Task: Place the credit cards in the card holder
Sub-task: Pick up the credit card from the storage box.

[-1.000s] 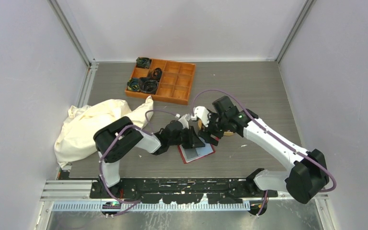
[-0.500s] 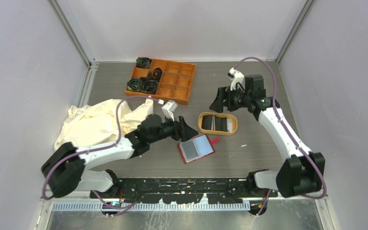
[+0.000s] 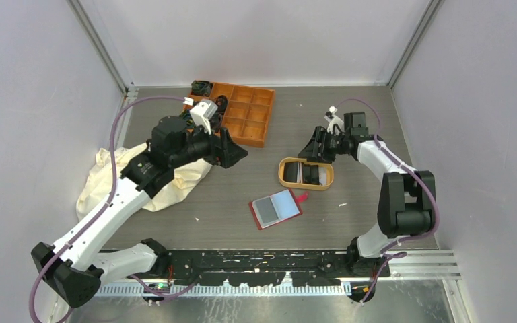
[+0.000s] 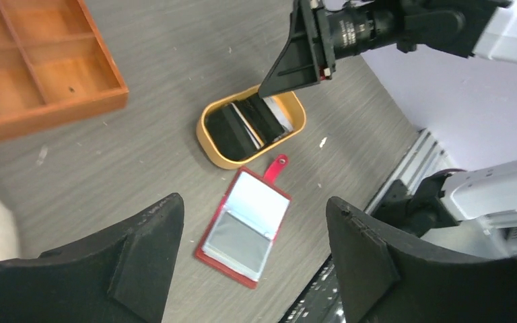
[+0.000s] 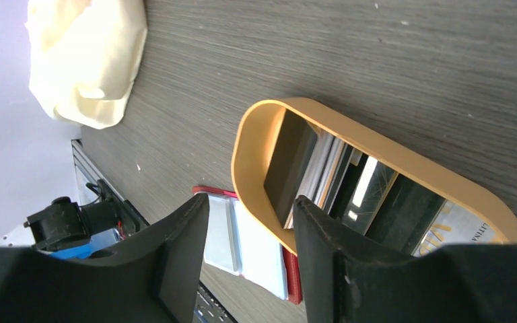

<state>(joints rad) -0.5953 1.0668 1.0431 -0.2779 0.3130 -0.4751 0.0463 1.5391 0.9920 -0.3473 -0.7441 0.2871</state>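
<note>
right end effector (image 5: pixel 249 229) half-open, empty | cards (image 5: pixel 295 168) in tray (image 5: pixel 248 145) just ahead, below | left end effector (image 4: pixel 250 269) wide, empty, well apart

Illegible lettering on one credit card (image 5: pixel 464 225)

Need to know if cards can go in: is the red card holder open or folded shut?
Open. The card holder lies spread flat, its grey and light-blue pockets facing up and the snap tab sticking out unfastened.
</note>
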